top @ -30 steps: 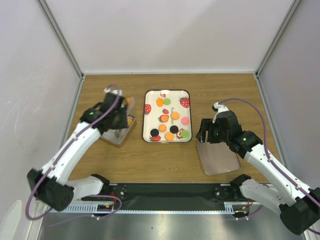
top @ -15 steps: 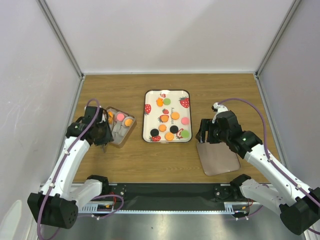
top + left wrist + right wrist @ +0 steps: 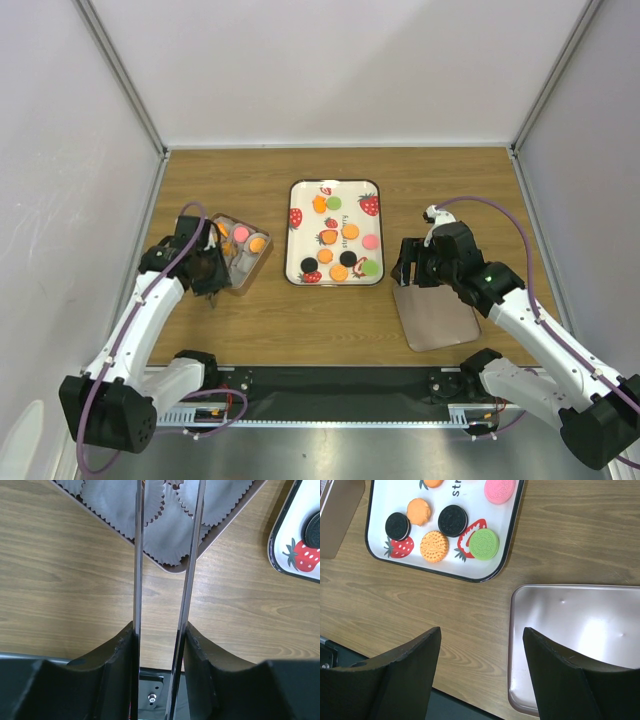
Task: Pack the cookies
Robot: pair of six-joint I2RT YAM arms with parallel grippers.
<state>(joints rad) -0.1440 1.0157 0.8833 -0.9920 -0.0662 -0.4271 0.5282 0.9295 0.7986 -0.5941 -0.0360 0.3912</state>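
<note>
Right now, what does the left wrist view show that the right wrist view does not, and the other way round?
Only the left wrist view shows the pleated paper cups, empty where visible, sitting in a box. Only the right wrist view shows the orange cookies, the pink cookie, the green cookie and the shiny metal pan; a brown corner at its top left may be that box. Both show the wooden table, a corner of the strawberry tray and the black cookie beside its strawberry print.

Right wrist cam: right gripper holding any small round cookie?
No, the right gripper stands open over the wooden table, nothing between its fingers.
</note>
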